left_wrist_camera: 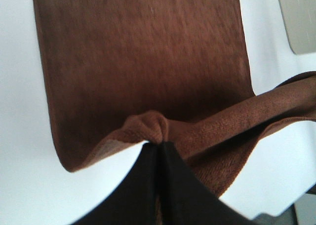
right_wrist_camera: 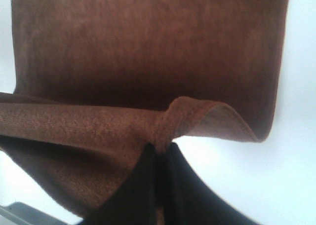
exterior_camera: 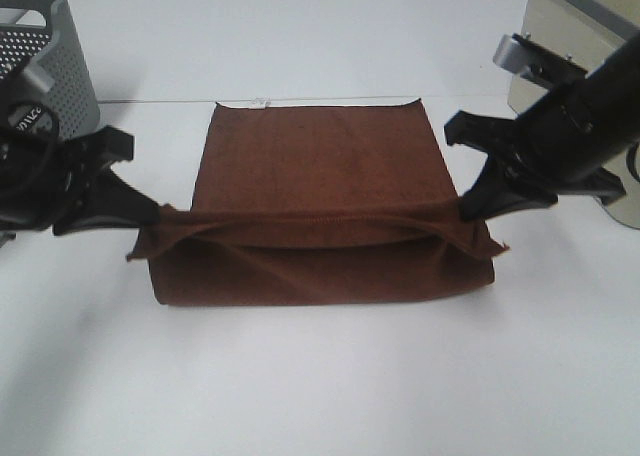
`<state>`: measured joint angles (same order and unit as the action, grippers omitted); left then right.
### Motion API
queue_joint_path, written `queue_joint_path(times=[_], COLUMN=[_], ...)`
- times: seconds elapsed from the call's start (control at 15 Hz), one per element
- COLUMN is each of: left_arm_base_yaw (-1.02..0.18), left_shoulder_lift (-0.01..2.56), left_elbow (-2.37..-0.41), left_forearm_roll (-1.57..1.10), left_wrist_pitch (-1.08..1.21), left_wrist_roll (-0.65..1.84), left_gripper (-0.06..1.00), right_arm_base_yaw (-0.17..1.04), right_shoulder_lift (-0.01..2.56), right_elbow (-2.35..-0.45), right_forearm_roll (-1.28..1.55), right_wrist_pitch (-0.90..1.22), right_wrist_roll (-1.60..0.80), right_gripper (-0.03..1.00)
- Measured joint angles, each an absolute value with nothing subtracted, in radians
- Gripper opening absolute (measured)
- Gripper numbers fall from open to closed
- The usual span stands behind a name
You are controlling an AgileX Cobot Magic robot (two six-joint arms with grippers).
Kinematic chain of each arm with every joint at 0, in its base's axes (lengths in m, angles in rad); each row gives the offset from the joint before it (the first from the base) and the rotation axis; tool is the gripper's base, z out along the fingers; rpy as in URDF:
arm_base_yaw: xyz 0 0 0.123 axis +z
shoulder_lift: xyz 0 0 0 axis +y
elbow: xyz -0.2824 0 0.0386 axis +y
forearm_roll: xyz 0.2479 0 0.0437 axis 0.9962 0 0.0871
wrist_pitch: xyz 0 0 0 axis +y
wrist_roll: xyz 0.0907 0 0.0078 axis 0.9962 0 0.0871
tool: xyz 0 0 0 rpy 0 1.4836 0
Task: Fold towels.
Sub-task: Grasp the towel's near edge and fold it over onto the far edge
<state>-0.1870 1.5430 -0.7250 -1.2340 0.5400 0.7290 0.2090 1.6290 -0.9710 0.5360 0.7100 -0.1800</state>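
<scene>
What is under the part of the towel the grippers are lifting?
Only more of the same towel shows there, lying on the white table. Deeper inside the fold is shadowed and covered.

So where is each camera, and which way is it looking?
Exterior high: sits up above the table, looking down at the towel; both black arms show, with the left gripper and right gripper each pinching a corner.
Left wrist: rides on the left arm, looking past its shut gripper at the raised towel edge.
Right wrist: rides on the right arm, looking past its shut gripper from the other side.
Shared: both wrist views see the same raised edge.
</scene>
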Motion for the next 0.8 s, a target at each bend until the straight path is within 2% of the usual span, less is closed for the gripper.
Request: queue_joint_path(times=[0.27, 0.8], left_arm_base_yaw=[-0.187, -0.187], left_shoulder_lift=[1.717, 2.140], left_elbow=[-0.998, -1.518], left_forearm_roll=[-1.043, -1.003], left_wrist_pitch=[0.490, 0.429], left_wrist_roll=[0.608, 0.599], left_gripper=[0.00, 0.00], right_arm_base_yaw=[0.209, 0.209], right_shoulder_lift=[1.864, 2.261], right_elbow=[-1.350, -1.958], right_forearm_roll=[0.522, 0.315], right_wrist_pitch=[0.780, 0.813], right_wrist_roll=[-0.178, -0.116], right_gripper=[0.00, 0.00])
